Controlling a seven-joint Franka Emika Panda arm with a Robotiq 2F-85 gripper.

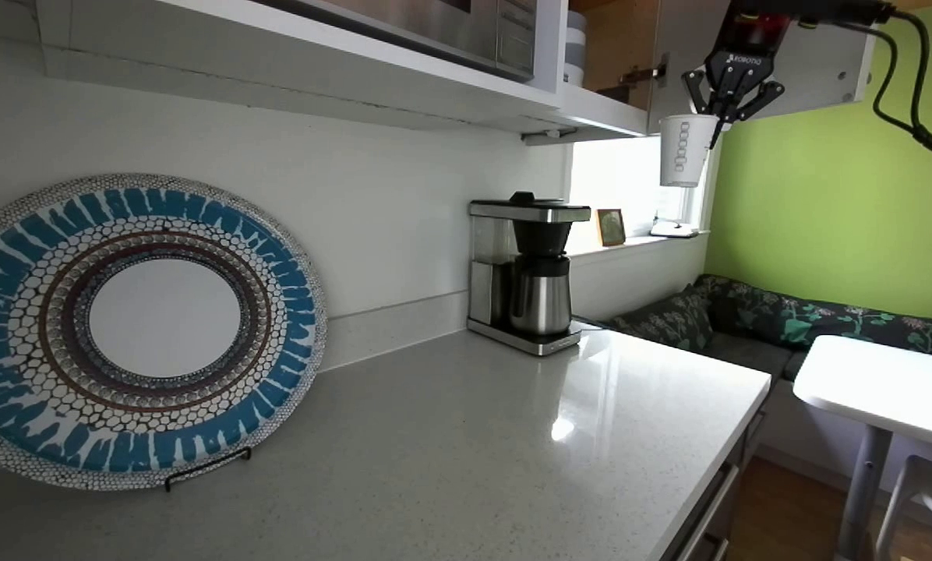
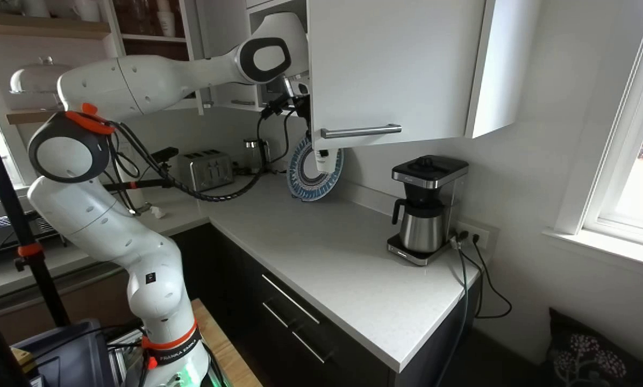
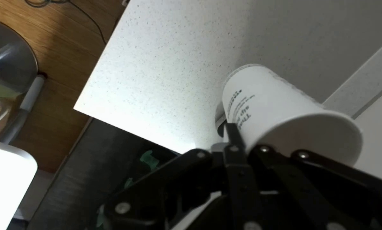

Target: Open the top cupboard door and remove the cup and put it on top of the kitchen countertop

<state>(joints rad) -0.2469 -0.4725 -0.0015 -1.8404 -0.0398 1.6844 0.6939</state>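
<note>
High above the kitchen countertop (image 1: 435,444), the gripper (image 1: 718,127) is pinching the cup (image 1: 684,153) near its rim, its jaws pressing almost together. The cup, smooth, white and paper-looking, is tapering to a narrower base and is hanging mouth up, well apart from the countertop. Grey print is running down its side. The countertop is showing a pale, finely speckled surface and is shining in patches. Above it, the top cupboard door (image 2: 397,70), a flat white panel with a metal bar handle (image 2: 361,130), is standing open, and the cabinet's wood-brown inside (image 1: 626,27) is showing. On the countertop, a coffee maker (image 2: 426,209) of steel and black plastic is standing along the back, and a round plate (image 1: 150,331) with blue streaks and pebbled rings is leaning there too.

In an exterior view the door is hiding much of the gripper and the upper part of the cup; in an exterior view the plate's outer edge is running out of frame. In the wrist view, dark gripper linkage is covering the cup's near edge, and a rounded, metal-edged thing (image 3: 221,118) is peeking out beside the cup, too covered to name
</note>
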